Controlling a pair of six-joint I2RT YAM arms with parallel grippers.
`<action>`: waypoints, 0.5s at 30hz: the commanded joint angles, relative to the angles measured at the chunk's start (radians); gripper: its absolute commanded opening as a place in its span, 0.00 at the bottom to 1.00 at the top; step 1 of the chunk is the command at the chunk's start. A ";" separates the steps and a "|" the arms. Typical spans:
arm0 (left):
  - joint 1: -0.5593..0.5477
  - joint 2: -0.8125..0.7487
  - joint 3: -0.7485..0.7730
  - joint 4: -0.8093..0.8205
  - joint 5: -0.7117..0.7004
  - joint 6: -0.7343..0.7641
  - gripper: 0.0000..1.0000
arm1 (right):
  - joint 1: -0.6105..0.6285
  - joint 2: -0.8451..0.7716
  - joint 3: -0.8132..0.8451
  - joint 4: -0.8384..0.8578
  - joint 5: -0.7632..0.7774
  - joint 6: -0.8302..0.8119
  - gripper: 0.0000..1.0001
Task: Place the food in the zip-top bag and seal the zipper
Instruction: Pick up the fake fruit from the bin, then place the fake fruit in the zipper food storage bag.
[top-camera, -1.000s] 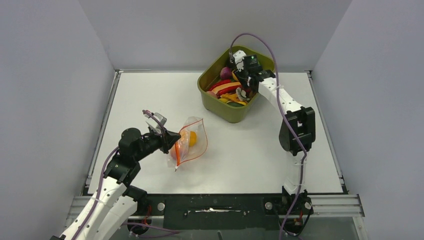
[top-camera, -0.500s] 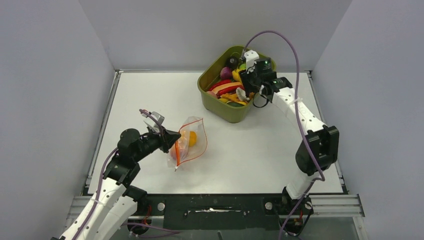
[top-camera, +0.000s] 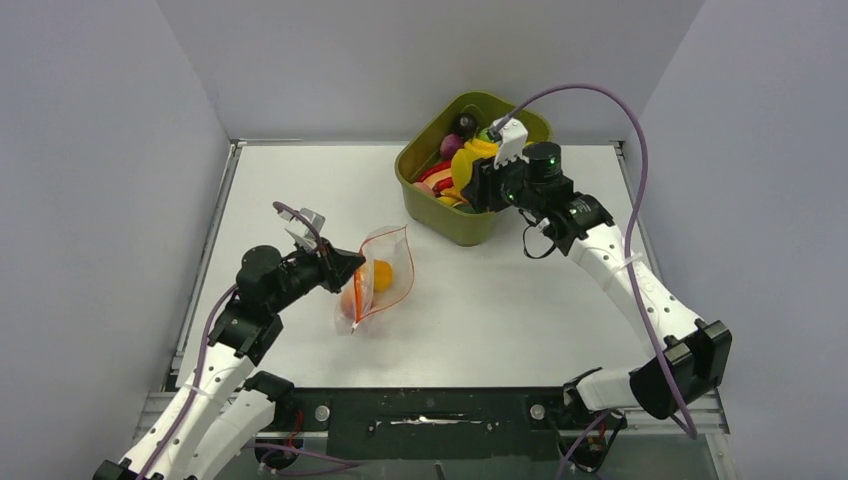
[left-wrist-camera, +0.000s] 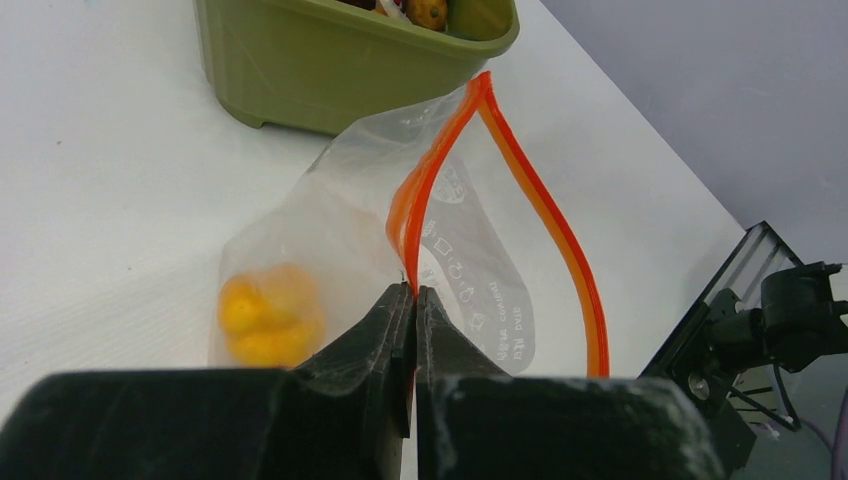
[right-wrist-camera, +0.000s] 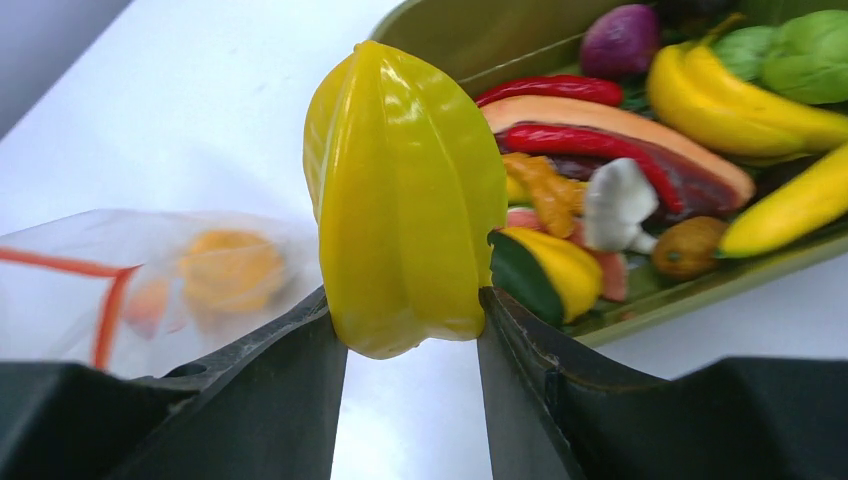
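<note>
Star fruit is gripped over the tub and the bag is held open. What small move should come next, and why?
Probably swing the right tool, shut on the star fruit, left and nearer toward the zip-top bag. The left tool pinches the zipper, holding the mouth agape, while the fruit hangs over the tub, lifted off the pile.

The bag (left-wrist-camera: 340, 230) carried faint white print (left-wrist-camera: 480, 300): a row of small squares and a curved line of letters, perhaps seen reversed through the plastic, too small and blurred to read. No other text showed.
</note>
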 joint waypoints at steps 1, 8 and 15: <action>-0.005 -0.009 0.058 0.114 0.002 -0.041 0.00 | 0.100 -0.107 -0.039 0.100 -0.036 0.142 0.36; -0.005 0.003 0.090 0.103 -0.028 -0.035 0.00 | 0.239 -0.150 -0.056 0.137 -0.005 0.304 0.36; -0.005 0.011 0.098 0.100 -0.024 -0.044 0.00 | 0.351 -0.145 -0.056 0.135 0.029 0.409 0.39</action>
